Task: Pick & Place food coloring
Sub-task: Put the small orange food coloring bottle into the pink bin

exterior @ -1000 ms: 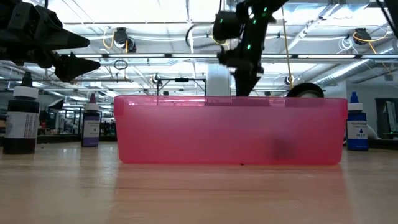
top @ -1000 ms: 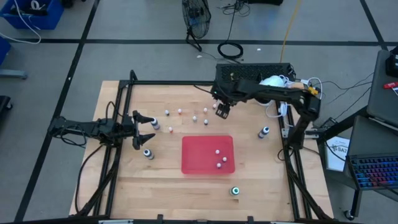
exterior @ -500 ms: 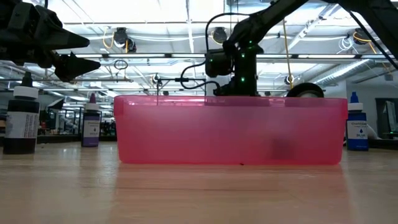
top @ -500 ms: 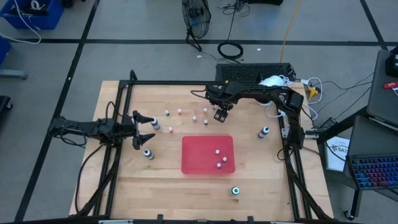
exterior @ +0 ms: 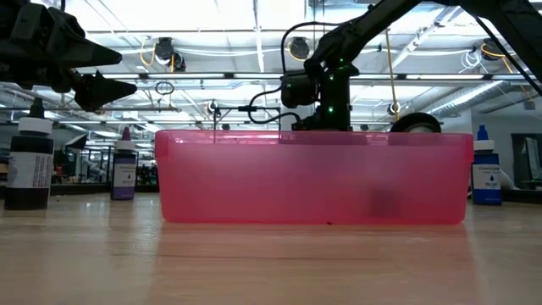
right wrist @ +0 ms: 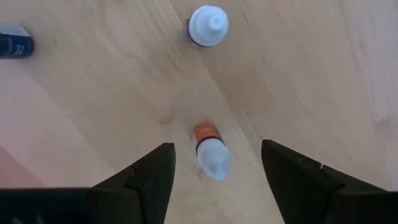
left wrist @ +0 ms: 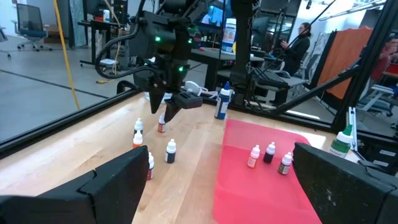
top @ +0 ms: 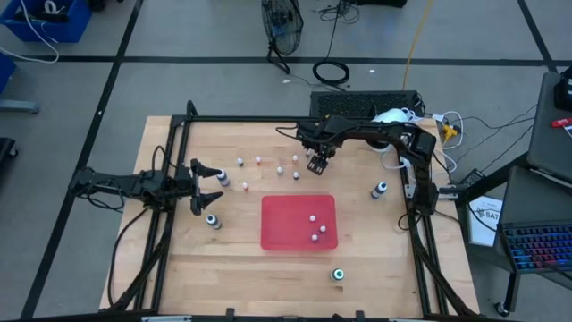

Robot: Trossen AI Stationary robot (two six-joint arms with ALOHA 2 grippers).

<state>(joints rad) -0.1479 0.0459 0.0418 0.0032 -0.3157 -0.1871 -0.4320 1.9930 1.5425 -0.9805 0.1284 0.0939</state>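
Several tiny food coloring bottles stand on their bases on the wooden table beyond the red tray, and three more stand inside it. My right gripper points down, open, over this group. In the right wrist view its fingers stand on either side of a small bottle with an orange band and a whitish cap, apart from it. My left gripper waits open at the table's left, held level above it.
A white-capped bottle stands just beyond the one between the fingers. Larger bottles stand at the left, near the left gripper, at the right, and a green-capped one near the front. A black frame borders the table.
My right gripper has come down toward the table over the small bottles, and has tipped to point more steeply down. It has hardly moved in the last half second. The bottles and the tray stand as before.
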